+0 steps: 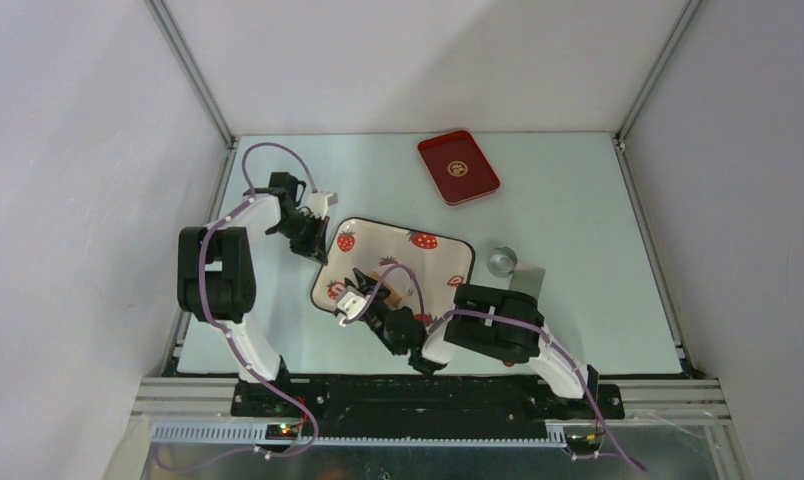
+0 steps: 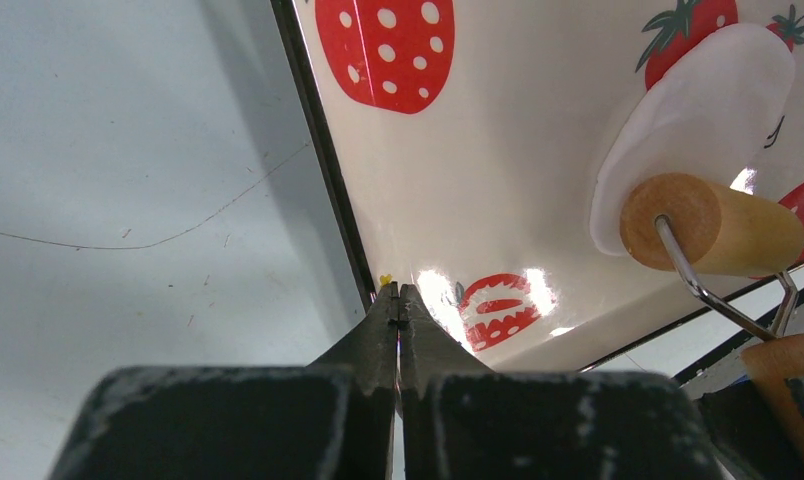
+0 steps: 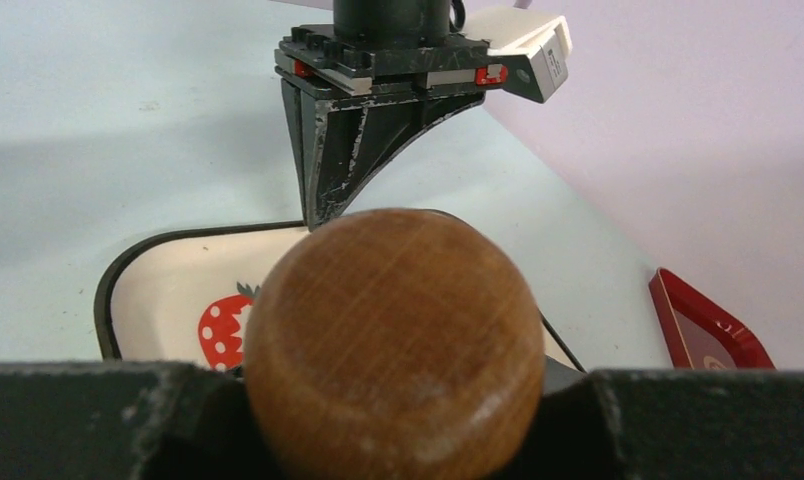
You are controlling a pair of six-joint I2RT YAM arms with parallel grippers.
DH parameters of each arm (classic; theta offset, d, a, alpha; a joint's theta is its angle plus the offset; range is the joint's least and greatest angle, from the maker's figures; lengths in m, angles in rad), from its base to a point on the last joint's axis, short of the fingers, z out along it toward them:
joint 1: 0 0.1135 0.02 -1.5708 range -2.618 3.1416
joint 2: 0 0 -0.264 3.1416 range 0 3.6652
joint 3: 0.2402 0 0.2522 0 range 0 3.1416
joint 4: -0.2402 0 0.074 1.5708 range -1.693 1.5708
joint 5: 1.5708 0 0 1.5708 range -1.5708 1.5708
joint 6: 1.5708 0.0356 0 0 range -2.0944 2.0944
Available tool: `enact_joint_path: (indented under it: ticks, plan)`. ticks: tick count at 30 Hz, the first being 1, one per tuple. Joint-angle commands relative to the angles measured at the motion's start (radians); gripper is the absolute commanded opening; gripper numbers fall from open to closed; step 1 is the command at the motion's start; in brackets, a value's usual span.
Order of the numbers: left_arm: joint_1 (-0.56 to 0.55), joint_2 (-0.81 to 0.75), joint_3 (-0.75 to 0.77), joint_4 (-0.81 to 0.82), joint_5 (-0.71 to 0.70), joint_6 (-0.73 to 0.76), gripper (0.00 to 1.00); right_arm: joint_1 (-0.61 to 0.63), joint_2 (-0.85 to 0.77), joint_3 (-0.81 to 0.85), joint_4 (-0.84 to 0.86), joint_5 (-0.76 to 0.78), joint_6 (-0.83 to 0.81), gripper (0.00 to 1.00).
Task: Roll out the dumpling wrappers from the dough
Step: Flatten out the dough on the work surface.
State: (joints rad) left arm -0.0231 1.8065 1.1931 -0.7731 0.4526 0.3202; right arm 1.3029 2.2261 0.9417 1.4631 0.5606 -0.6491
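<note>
now the flat white wrapper [image 2: 698,110] is lying under the roller [image 2: 718,225] clamped by the right gripper [image 3: 393,400]; the closed left gripper [image 2: 398,300] is touching the tray [image 2: 328,190].

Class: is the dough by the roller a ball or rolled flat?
Flat: the left wrist view shows the dough lying as a thin white sheet on the strawberry tray.

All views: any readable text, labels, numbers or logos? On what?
No readable text anywhere.
Red tray: gold round emblem, too small to read.
Strawberry tray: fruit prints only; tiny yellow mark at rim, illegible.
Camera on left wrist: red tag, blurred.
Rolling pin: no marking.
</note>
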Motion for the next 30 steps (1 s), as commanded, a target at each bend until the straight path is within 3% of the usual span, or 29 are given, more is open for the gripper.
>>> enact_joint_path:
  ticks: [1,21,30]
  plan:
    - [0.005,-0.016,-0.003,-0.004,0.015,-0.013,0.0,0.042,-0.005,-0.041,-0.087,-0.043,0.073,0.0]
    - [0.005,-0.019,-0.003,-0.003,0.01,-0.014,0.0,0.064,-0.023,-0.024,-0.123,-0.108,0.033,0.0]
    - [0.005,-0.021,-0.002,0.0,0.001,-0.014,0.0,0.071,-0.096,0.065,-0.148,-0.072,-0.191,0.0]
